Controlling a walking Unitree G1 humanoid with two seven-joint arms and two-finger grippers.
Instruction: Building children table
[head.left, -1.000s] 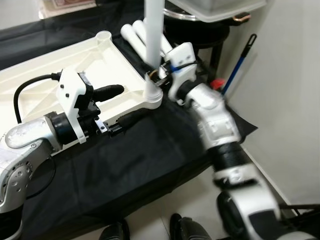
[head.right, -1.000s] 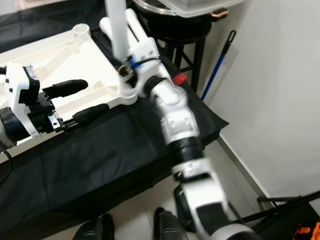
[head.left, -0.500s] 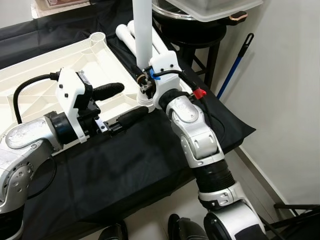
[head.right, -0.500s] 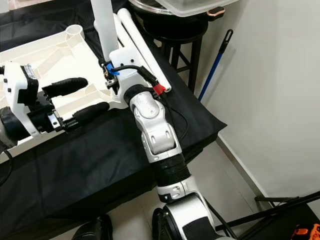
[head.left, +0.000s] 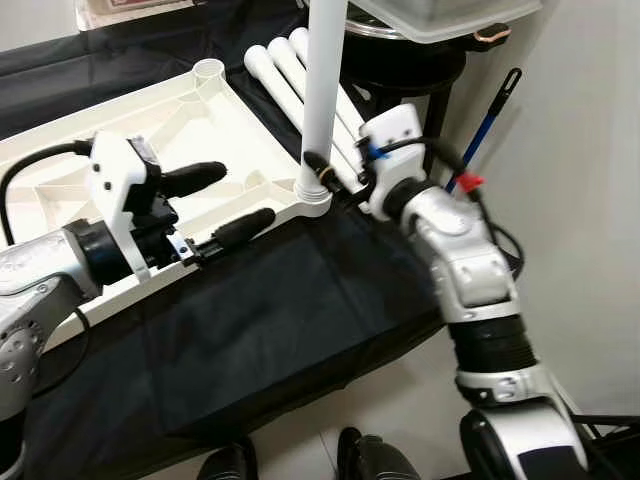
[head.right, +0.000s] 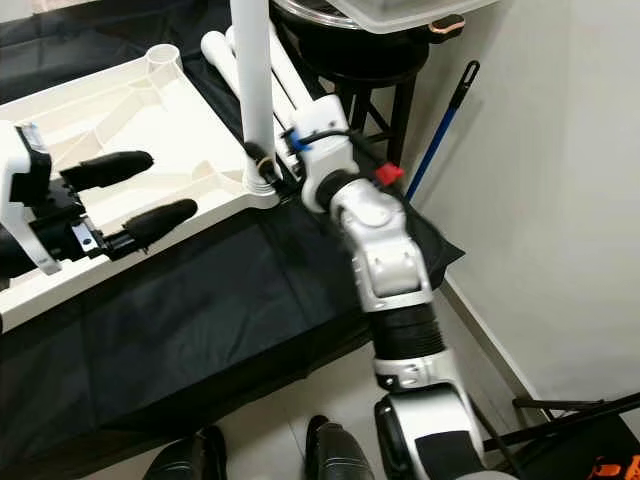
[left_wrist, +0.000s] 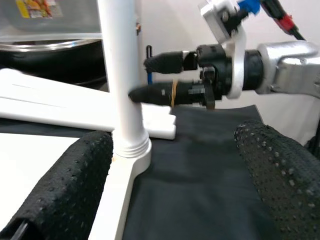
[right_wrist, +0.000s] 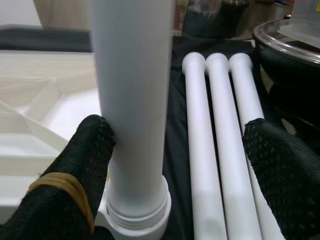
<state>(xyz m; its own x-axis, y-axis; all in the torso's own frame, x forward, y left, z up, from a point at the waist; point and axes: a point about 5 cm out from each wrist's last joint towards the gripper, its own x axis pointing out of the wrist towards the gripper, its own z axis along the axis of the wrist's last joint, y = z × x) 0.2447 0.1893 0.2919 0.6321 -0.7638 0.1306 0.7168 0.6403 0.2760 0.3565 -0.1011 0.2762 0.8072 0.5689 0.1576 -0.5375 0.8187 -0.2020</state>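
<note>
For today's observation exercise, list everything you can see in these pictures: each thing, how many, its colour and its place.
Table top: one, white, upside down on the black cloth.
Upright leg: one, white, standing in the table top's corner socket.
Loose legs: three, white, lying side by side beside the table top.
Black cloth: one, covering the work surface.
Stool: one, black, holding a dark pan.
Blue pole: one, leaning against the wall.
Left gripper: open, over the table top.
Right gripper: open, one finger touching the upright leg.

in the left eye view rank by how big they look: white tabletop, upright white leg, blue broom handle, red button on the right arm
1. White tabletop
2. Upright white leg
3. Blue broom handle
4. Red button
</note>
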